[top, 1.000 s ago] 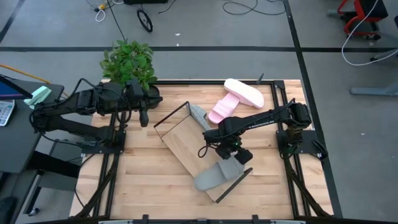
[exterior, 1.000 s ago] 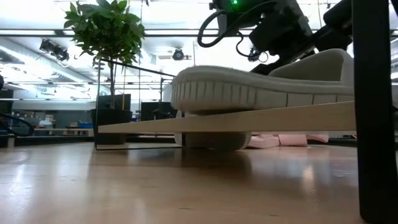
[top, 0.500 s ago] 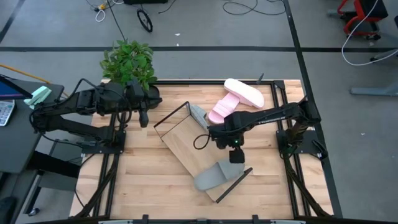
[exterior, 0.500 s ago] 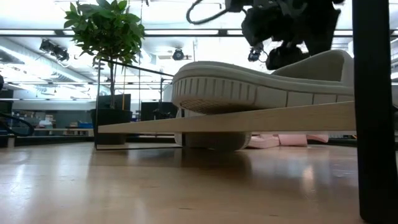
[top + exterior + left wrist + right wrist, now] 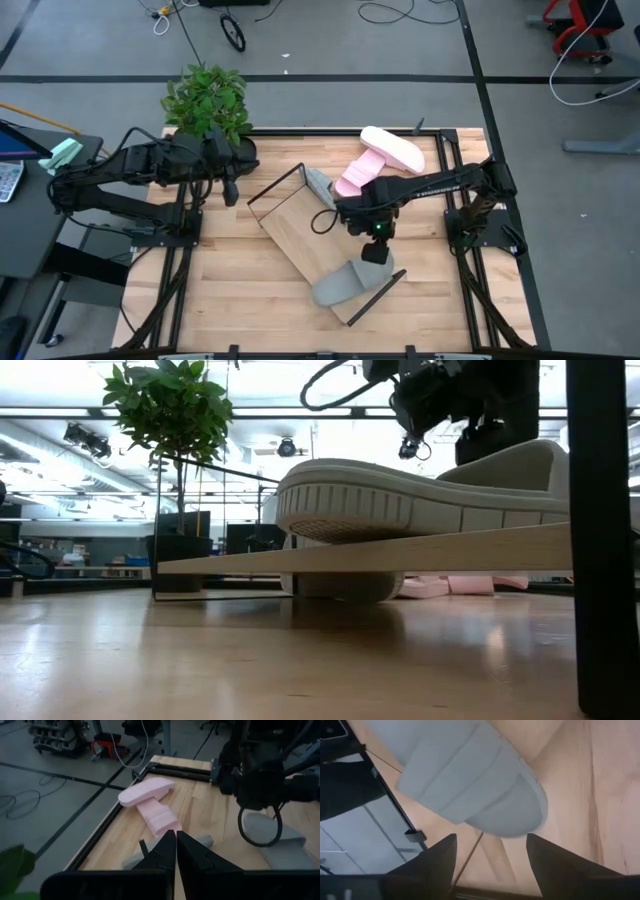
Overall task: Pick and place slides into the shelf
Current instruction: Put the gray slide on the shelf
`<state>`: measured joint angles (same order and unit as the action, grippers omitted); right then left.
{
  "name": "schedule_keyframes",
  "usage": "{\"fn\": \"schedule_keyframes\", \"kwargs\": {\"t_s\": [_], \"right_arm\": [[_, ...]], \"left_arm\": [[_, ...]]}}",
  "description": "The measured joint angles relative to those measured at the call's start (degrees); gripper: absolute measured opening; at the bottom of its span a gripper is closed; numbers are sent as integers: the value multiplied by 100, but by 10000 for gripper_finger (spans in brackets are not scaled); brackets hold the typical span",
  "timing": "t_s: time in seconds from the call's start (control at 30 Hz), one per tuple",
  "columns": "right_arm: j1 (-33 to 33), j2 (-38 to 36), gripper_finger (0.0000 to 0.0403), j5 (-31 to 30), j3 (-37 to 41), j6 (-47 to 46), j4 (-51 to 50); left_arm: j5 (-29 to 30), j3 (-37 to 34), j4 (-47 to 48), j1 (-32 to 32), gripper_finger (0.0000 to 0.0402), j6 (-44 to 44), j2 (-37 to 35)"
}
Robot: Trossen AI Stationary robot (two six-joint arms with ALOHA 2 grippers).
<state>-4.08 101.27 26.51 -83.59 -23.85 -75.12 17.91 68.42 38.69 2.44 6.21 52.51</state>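
In the high view, the right pincer, fingers apart and empty, is seen just above a grey slide lying on the shelf at lower centre, while the left pincer, shut, is parked far upper left.

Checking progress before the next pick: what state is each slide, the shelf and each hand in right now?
Grey slide: lying on the shelf, released.
Second grey slide: at the shelf's far end, partly hidden.
Pink slides: stacked crosswise on the table, not yet placed.
Shelf: set diagonally on the table.
Right hand: open, just above the grey slide, empty.
Left hand: shut, empty, near the plant.
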Motion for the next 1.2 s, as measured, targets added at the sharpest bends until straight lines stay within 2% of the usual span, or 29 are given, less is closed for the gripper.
{"fn": "schedule_keyframes", "kwargs": {"t_s": [0.13,0.3,0.5,0.57,0.63,0.77,1.0,1.2], "right_arm": [[73,-360,241,-151,373,-332,20],[245,-1442,238,-73,1586,-1517,600],[332,-2907,236,227,3199,-4196,3428],[332,-3206,236,167,3624,-4857,4420],[323,-3362,236,16,3966,-5279,4954],[315,-3370,236,-40,4293,-5418,5240],[297,-3054,236,297,4325,-5194,5667],[170,-2788,236,349,4325,-5171,5834]], "left_arm": [[0,0,119,-1,28,69,2],[2,0,108,-2,28,54,0],[2,0,101,-2,17,16,0],[2,0,93,-2,16,14,0],[3,0,94,0,19,7,0],[4,0,90,0,26,3,0],[4,0,92,0,25,66,0],[4,0,95,-2,16,67,0]]}}
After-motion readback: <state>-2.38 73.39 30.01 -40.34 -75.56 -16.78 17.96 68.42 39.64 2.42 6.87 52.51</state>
